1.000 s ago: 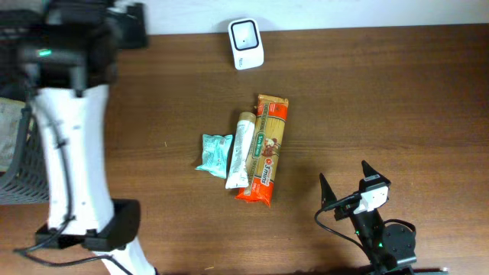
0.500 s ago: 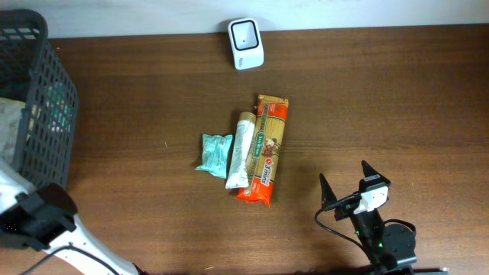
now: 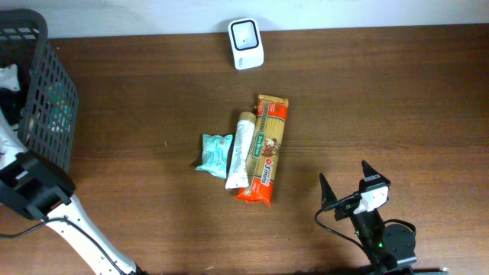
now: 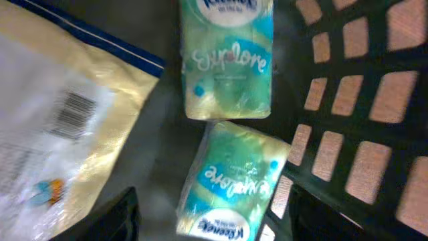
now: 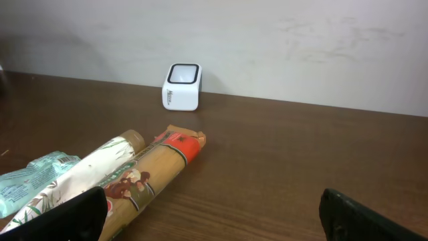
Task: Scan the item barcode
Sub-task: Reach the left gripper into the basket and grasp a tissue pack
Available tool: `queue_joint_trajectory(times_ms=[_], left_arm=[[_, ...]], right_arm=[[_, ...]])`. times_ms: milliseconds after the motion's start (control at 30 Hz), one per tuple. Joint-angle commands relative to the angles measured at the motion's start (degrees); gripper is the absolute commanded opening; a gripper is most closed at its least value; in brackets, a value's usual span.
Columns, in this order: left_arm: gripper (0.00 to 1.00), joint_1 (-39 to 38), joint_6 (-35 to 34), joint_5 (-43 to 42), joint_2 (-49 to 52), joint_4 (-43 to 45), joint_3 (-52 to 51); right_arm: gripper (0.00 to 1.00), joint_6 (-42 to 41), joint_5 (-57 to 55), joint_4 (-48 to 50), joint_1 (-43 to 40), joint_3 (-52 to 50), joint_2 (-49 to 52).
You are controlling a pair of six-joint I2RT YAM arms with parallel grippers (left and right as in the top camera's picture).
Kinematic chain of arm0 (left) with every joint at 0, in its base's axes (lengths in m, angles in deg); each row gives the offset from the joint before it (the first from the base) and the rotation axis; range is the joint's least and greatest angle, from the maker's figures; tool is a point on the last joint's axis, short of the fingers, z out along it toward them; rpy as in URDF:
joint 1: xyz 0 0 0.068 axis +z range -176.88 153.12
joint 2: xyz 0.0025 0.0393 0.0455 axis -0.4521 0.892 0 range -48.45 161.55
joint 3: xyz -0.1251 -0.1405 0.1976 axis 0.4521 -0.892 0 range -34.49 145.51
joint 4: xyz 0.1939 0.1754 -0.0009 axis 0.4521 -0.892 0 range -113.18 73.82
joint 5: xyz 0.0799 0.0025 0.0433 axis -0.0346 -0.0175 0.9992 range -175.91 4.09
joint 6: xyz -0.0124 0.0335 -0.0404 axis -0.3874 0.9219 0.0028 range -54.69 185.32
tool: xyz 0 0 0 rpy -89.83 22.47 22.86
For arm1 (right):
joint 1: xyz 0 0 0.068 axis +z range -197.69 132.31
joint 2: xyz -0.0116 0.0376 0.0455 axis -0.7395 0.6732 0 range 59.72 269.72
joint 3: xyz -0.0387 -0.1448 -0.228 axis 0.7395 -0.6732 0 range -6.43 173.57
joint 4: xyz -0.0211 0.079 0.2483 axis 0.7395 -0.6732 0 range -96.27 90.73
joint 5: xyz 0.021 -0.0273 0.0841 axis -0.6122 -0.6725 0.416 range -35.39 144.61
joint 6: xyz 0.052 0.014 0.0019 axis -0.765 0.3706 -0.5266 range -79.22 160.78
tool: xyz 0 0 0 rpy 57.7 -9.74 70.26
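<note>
Entry, left side: over the last second my left arm has swung away from the upper left of the overhead view and now reaches back into the black mesh plastic basket (image 3: 47,99) there. My left gripper (image 4: 217,215) is inside, fingers spread and holding nothing, one dark finger at each lower corner of the left wrist view. Directly beneath: a teal-and-white soft tissue pack (image 4: 231,179), lying tilted, lower centre. I judge it the next item to scan, not yet grasped. Above it lies a second teal-and-white tissue pack (image 4: 227,57). At the left is a pale yellow plastic bag with a printed barcode (image 4: 60,120). Entry, right side: my right gripper (image 3: 342,171), lower right of the overhead view, unmoved, fingers wide apart, empty. Entry, table: the white box-shaped barcode scanner (image 3: 246,43) at top centre, and the orange pasta packet (image 3: 267,149), white-and-green tube (image 3: 241,149) and teal pouch (image 3: 214,153) at centre, all unshifted. Reading: a fresh pick is beginning, and the scan lies well ahead.
</note>
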Motion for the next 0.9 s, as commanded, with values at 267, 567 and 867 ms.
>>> queue_joint_trajectory(times_ms=[267, 567, 867], left_arm=[[0.11, 0.1, 2.3, -2.1, 8.3, -2.2, 0.0], [0.0, 0.4, 0.7, -2.1, 6.7, -3.5, 0.8], [0.0, 1.7, -11.5, 1.2, -9.1, -5.9, 7.7]], right_arm=[[0.99, 0.0, 0.3, -0.1, -0.3, -0.4, -0.4], [0.99, 0.0, 0.3, -0.1, -0.3, -0.4, -0.4], [0.99, 0.0, 0.3, -0.1, -0.3, -0.4, -0.4]])
